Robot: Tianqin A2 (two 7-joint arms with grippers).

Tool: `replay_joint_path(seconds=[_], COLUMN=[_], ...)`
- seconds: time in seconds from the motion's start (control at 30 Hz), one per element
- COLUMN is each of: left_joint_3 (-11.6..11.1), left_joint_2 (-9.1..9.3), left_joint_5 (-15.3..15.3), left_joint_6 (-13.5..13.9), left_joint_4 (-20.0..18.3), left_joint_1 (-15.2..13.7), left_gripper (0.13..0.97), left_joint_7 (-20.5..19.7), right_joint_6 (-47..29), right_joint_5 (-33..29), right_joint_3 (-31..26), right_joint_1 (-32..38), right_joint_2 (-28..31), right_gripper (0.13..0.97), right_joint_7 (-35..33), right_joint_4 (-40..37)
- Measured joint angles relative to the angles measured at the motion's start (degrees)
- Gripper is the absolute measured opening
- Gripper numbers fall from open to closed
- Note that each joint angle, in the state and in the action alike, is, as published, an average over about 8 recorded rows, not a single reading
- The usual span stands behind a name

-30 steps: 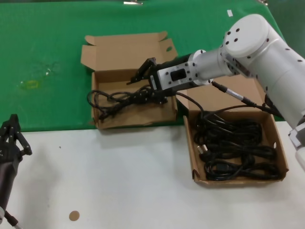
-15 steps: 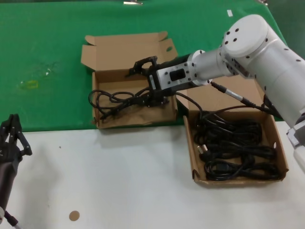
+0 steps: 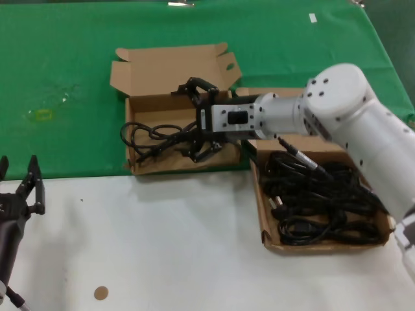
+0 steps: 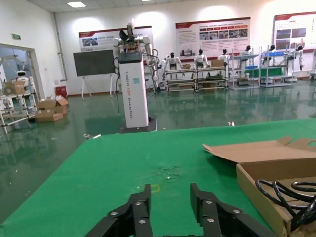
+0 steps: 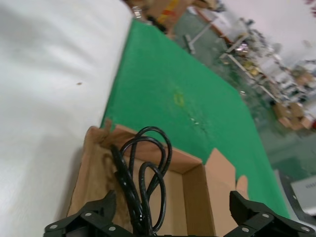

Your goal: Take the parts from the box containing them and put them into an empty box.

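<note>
Bright, even overhead light across the desk (image 3: 162, 246); ceiling panels (image 4: 76, 4) glow in the left wrist view. Soft shadows only, inside the boxes. Wet-looking glare on the hall floor (image 4: 207, 111). Right wrist view tilted, its far background soft.

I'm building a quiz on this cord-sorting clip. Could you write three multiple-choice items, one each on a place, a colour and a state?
1. Where does the right gripper hang?
A. Over the left box, above its power cord
B. Over the right box
C. Over bare white table

2. What colour is the cloth under the left box?
A. Blue
B. Green
C. Red

3. How is the right gripper?
A. Shut on a cord
B. Shut, holding nothing
C. Open

Key: 1 A, its fingers straddle the cord in that box. 2 B, green cloth surrounds the box. 3 C, the right wrist view shows the fingers spread wide.
</note>
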Motion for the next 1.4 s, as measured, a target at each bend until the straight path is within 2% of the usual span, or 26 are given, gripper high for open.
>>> replay_joint_path(seconds=[0.07, 0.2, 0.37, 0.47, 0.6, 0.67, 0.87, 1.17, 1.4], left_joint_3=[0.01, 0.04, 0.07, 0.09, 0.12, 0.13, 0.17, 0.23, 0.28], left_joint_2=[0.0, -0.01, -0.02, -0.02, -0.03, -0.03, -0.04, -0.06, -0.07], left_joint_5=[0.0, 0.0, 0.0, 0.0, 0.0, 0.0, 0.0, 0.0, 0.0], left_joint_6=[0.0, -0.01, -0.02, -0.02, -0.03, -0.04, -0.05, -0.06, -0.08], left_joint_4=[-0.01, -0.02, -0.03, -0.04, -0.05, -0.06, -0.07, -0.1, -0.12], left_joint_1=[0.01, 0.02, 0.03, 0.04, 0.05, 0.06, 0.07, 0.1, 0.12], left_gripper=[0.284, 0.333, 0.459, 0.534, 0.534, 0.587, 0.747, 0.889, 0.941], left_joint_7=[0.0, -0.01, -0.02, -0.03, -0.04, -0.04, -0.05, -0.07, -0.08], right_joint_6=[1.36, 4.1, 7.5, 9.55, 12.26, 13.61, 17.7, 23.85, 28.63], right_joint_5=[0.66, 1.97, 3.62, 4.61, 5.92, 6.58, 8.56, 11.53, 13.84], right_joint_3=[0.85, 2.54, 4.64, 5.93, 7.62, 8.47, 10.99, 14.8, 17.77], right_joint_1=[-1.96, -5.82, -10.59, -13.51, -17.33, -19.24, -24.98, -33.65, -40.41], right_joint_2=[0.27, 0.79, 1.44, 1.84, 2.37, 2.63, 3.41, 4.6, 5.52], right_gripper=[0.74, 0.794, 0.884, 0.902, 0.939, 0.957, 0.959, 0.966, 0.966], right_joint_7=[1.07, 3.22, 5.89, 7.5, 9.64, 10.71, 13.94, 18.77, 22.53], right_joint_4=[1.78, 5.35, 9.81, 12.49, 16.05, 17.82, 23.18, 31.25, 37.52])
